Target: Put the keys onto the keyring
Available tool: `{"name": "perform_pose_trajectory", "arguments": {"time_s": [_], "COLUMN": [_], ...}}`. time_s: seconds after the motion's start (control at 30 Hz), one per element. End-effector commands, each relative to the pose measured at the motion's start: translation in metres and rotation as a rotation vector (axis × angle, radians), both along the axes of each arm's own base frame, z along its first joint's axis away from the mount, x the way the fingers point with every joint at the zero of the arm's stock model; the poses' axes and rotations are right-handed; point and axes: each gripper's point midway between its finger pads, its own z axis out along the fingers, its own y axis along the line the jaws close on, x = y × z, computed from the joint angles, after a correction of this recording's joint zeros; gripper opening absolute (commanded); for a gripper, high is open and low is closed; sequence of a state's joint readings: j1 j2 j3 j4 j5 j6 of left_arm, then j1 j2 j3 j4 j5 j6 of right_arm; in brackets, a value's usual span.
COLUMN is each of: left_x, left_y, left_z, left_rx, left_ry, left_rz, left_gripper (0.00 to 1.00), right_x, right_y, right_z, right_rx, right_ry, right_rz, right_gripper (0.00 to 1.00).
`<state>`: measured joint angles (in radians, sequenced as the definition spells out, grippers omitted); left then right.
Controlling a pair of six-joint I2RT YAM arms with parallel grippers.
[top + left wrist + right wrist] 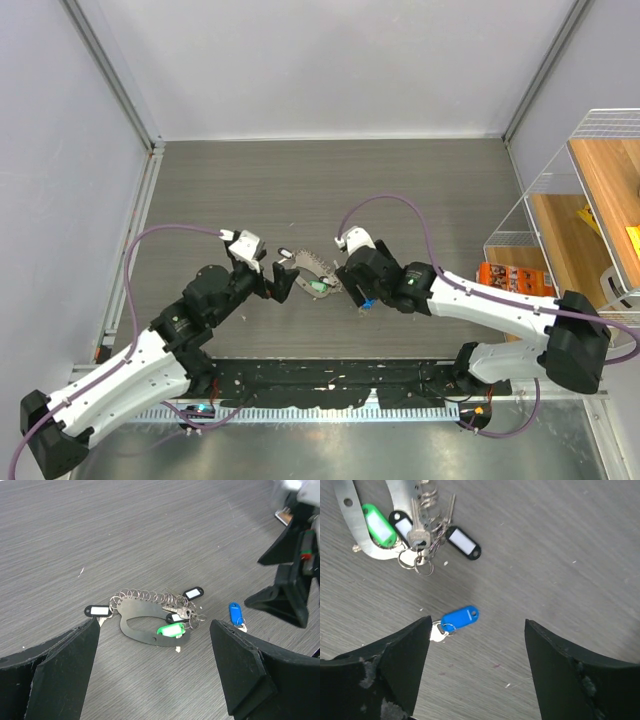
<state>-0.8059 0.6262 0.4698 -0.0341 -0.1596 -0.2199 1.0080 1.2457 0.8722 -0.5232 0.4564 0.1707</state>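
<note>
The white windows in the key tags carry no lettering that can be read, and the print on the orange packet (515, 278) by the table's (420, 190) right edge is too small to make out; there is one keyring (134, 614), a flat grey oval loop lying near the middle of the table, slightly towards the near edge, with a row of small split rings (145, 596) strung along one side; five tagged keys show in all: three black-tagged keys (193, 593), one green-tagged key (171, 629) and one blue-tagged key (460, 617); the green one and the black ones lie on or against the keyring, while the blue one lies apart from it on bare table, on the side towards the right edge; the left gripper (154, 630) hangs spread wide above the table to the left of the keyring and grips nothing; the right gripper (477, 622) is also spread with nothing in its grasp, the blue-tagged key lying on the table below and ahead of its fingers.
</note>
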Motion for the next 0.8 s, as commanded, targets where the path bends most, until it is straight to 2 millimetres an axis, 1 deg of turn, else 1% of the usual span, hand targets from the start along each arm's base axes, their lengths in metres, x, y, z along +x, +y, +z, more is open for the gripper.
{"name": "perform_pose_trajectory", "arguments": {"time_s": [0.0, 0.23, 0.27, 0.47, 0.5, 0.57, 0.77], "left_x": [0.0, -0.001, -0.001, 0.0, 0.0, 0.001, 0.001], "left_y": [-0.003, -0.002, -0.003, -0.002, -0.002, -0.002, -0.002], "left_z": [0.019, 0.019, 0.019, 0.019, 0.018, 0.017, 0.017], "left_rx": [-0.067, -0.069, -0.068, -0.064, -0.062, -0.06, -0.056], "left_ry": [-0.045, -0.047, -0.046, -0.047, -0.045, -0.044, -0.044], "left_rz": [-0.005, -0.007, -0.007, -0.001, -0.001, 0.0, -0.002], "left_gripper": [1.0, 1.0, 1.0, 1.0, 1.0, 1.0, 1.0], "right_x": [0.0, -0.005, -0.005, -0.004, -0.004, -0.002, 0.005], "right_y": [0.023, 0.036, 0.038, 0.048, 0.051, 0.053, 0.061], "right_z": [-0.012, -0.042, -0.048, -0.068, -0.067, -0.073, -0.074], "right_rx": [0.116, 0.134, 0.124, 0.084, 0.087, 0.068, 0.056], "right_ry": [0.021, 0.068, 0.074, 0.091, 0.09, 0.096, 0.088], "right_rz": [-0.002, 0.033, 0.041, 0.063, 0.067, 0.067, 0.073], "right_gripper": [0.75, 0.67, 0.67, 0.65, 0.64, 0.61, 0.57]}}
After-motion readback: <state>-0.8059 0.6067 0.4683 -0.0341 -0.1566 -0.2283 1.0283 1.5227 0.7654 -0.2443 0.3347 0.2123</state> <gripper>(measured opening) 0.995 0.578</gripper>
